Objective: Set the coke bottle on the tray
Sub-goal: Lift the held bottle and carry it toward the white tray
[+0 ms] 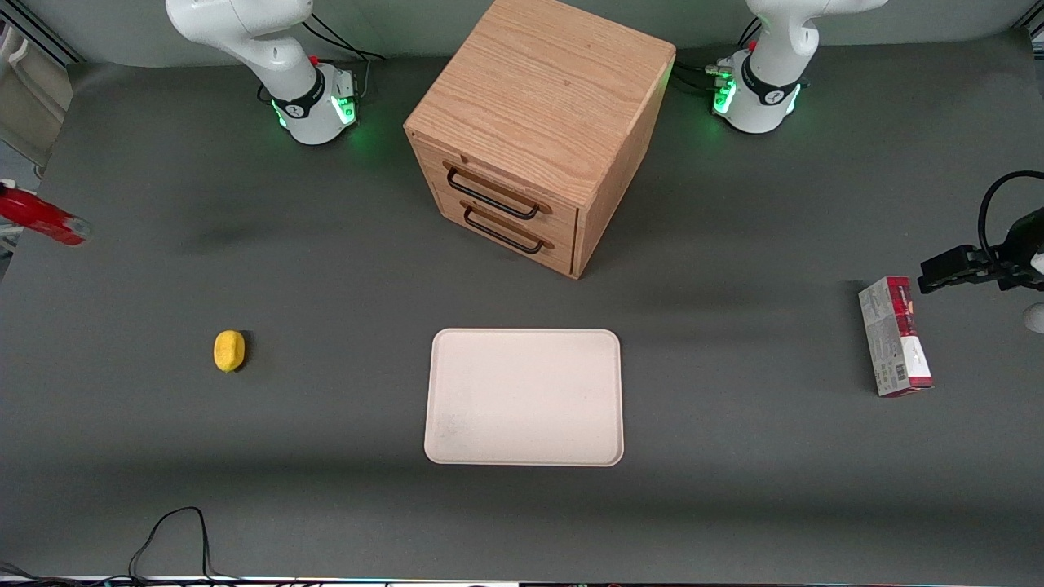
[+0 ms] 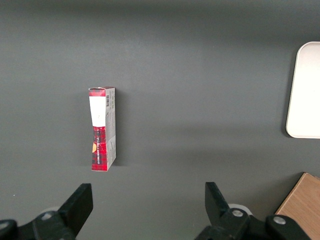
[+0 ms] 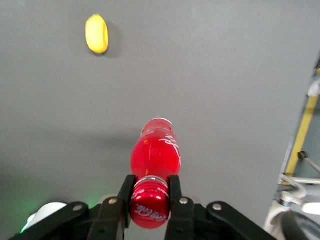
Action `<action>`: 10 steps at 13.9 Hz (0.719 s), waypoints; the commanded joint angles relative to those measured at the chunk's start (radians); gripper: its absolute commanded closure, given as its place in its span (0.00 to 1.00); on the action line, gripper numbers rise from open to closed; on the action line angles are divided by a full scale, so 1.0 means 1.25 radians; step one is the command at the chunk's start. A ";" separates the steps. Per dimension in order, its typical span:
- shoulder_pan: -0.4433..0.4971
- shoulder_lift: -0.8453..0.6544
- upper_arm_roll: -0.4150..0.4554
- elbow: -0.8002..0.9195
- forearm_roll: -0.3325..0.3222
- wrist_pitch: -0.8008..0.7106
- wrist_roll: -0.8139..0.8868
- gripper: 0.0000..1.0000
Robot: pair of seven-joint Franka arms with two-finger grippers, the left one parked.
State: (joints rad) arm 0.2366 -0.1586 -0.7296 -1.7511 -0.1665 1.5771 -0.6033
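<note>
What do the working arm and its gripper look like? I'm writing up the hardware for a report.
The working arm has glossy white rounded shells; its base bears a black band, glows green, and trails black cables. Its gripper is matte black with visible screw heads and two flat black fingers. It hangs at the working arm's end of the table.

a wooden two-drawer cabinet (image 1: 538,130) stood at twelve o'clock on the dark grey table (image 1: 734,489), its black handles facing the front camera. a yellow lemon (image 1: 229,350) lay at nine o'clock, and a red-and-white carton (image 1: 895,336) lay flat at three o'clock.
</note>
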 commanded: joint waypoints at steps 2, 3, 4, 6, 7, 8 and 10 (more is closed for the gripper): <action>0.044 0.025 -0.010 0.176 0.035 -0.124 -0.006 0.76; 0.051 0.032 -0.010 0.189 0.053 -0.129 -0.006 0.76; 0.065 0.049 -0.010 0.203 0.069 -0.129 -0.005 0.76; 0.120 0.129 -0.009 0.281 0.112 -0.131 -0.002 0.76; 0.145 0.186 -0.009 0.336 0.144 -0.142 -0.002 0.76; 0.162 0.245 -0.004 0.392 0.188 -0.172 0.006 0.77; 0.168 0.351 0.021 0.507 0.268 -0.215 0.080 0.79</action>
State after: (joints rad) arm 0.4504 0.0857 -0.7091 -1.3447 0.0740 1.3998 -0.5533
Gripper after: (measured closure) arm 0.687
